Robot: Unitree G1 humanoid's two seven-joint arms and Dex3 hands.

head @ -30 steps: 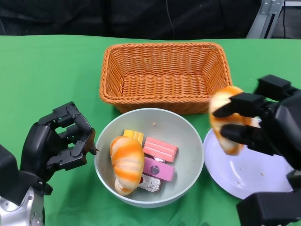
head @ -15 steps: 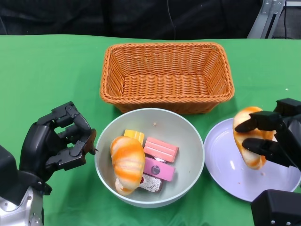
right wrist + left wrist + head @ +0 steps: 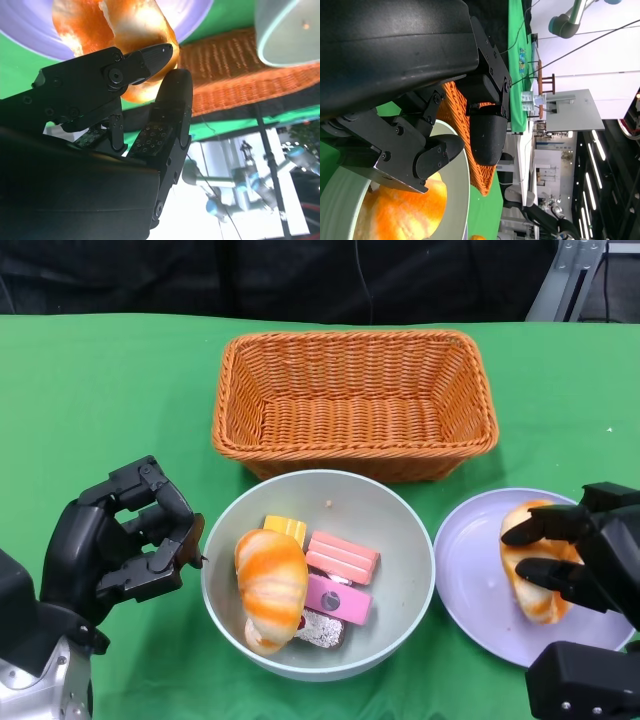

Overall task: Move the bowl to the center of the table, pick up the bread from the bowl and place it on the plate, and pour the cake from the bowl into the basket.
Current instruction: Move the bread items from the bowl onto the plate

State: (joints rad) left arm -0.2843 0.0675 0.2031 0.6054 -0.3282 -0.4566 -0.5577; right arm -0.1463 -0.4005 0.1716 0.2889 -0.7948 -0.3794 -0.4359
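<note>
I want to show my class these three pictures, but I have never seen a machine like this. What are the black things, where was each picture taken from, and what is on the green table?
The black things are a humanoid robot's two hands. The wide picture looks down from its head; the other two come from cameras at its wrists, so they look tilted. On the table stand an empty wicker basket, a grey bowl and a pale purple plate. The bowl holds one bread roll and several small cake pieces. The right hand grips a second roll over the plate. The left hand holds nothing, fingers curled, beside the bowl.
</note>
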